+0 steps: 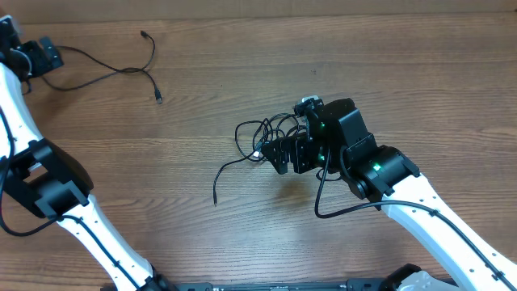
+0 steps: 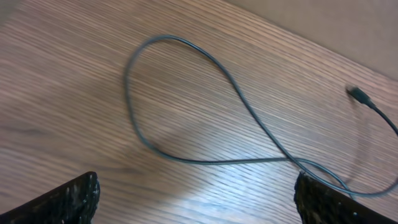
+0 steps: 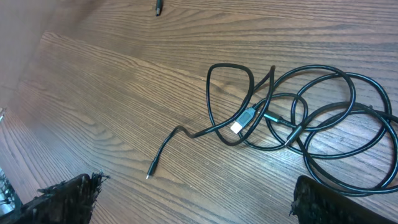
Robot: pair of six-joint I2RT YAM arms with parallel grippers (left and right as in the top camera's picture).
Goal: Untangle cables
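Note:
A tangled bundle of thin black cables [image 1: 271,133] lies mid-table, with one loose end trailing to a plug [image 1: 215,200]. In the right wrist view the bundle [image 3: 292,115] shows overlapping loops and a silver plug [image 3: 242,121]. My right gripper [image 1: 289,155] is open and empty, just right of and over the bundle; its fingers show apart in the right wrist view [image 3: 196,202]. A separate thin cable [image 1: 121,71] lies at the far left. My left gripper [image 1: 40,55] is open at its left end, and its wrist view shows a loop of that cable [image 2: 186,106] ahead of the spread fingers [image 2: 196,202].
The wooden table [image 1: 388,65] is the only surface. The right arm's own thicker black cable [image 1: 339,206] loops beside its wrist. The left arm's white links [image 1: 48,186] run along the left edge.

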